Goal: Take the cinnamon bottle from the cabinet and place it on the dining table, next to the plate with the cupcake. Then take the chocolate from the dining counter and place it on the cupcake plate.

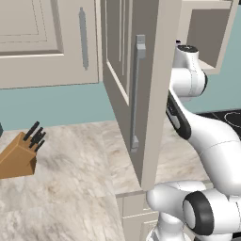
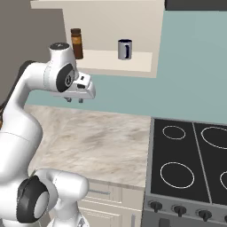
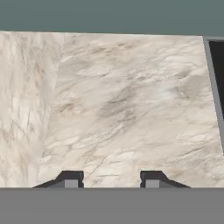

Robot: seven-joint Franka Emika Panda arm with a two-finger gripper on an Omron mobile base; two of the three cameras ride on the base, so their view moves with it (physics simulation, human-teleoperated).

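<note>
Marble counter (image 3: pixel 131 105) lies directly under the hand camera, veined grey-beige, with the teal wall along the top edge of that view and the dark edge of the stove at the right; gripper (image 3: pixel 111 180) points straight down at the bare stone, its two dark fingertips (image 3: pixel 71 180) standing well apart, so the claw is open and holds nothing. From the right base view the gripper (image 2: pixel 74 99) hangs below the open cabinet (image 2: pixel 111 62), level with the teal backsplash and well above the counter (image 2: pixel 93 142); cinnamon bottle (image 2: pixel 76 43), brown with a dark cap, stands upright on the cabinet shelf near its left end, above the claw and slightly behind it, apart from it and not touched; part of the bottle's lower left is hidden by the arm's wrist joint. A grey mug (image 2: pixel 125 48) stands on the same shelf, to the right of the bottle, well apart from it. Stove (image 2: pixel 190 164) with white ring burners sits right of the counter. From the left base view the open cabinet door (image 1: pixel 136 94) with its long grey handle blocks most of the cabinet interior; a wooden knife block (image 1: pixel 19 155) sits on the counter at far left.
</note>
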